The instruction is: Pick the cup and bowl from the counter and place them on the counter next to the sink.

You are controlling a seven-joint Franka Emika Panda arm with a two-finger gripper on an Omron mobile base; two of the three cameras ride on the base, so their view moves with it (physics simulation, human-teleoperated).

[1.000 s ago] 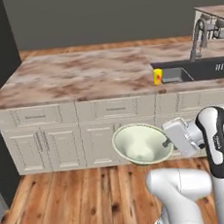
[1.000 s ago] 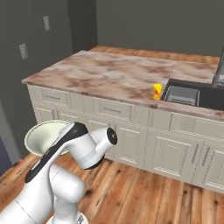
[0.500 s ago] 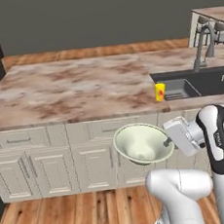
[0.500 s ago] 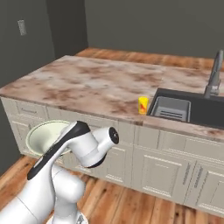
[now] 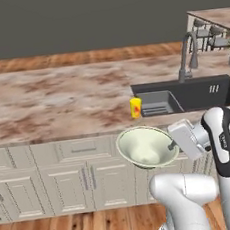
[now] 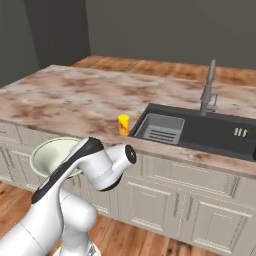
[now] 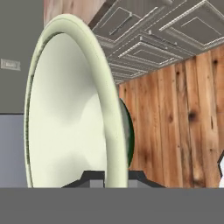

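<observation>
Fingers (image 7: 94, 176) clamp the bowl (image 5: 146, 146) rim at the bottom of my hand view, one each side. I hold the bowl mid-frame before the cabinets (image 5: 53, 179), below the counter (image 5: 60, 100) edge. Behind it, cup (image 5: 136, 107) beside the sink (image 5: 185, 97).

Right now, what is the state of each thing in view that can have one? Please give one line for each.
bowl: held by its rim, off the counter, in front of the cabinets, open side up.
cup: upright on the counter, beside the sink's left edge.
fingers: shut on the bowl's rim.
sink: a grey rack in the left of the basin.
tap: no water running.
</observation>
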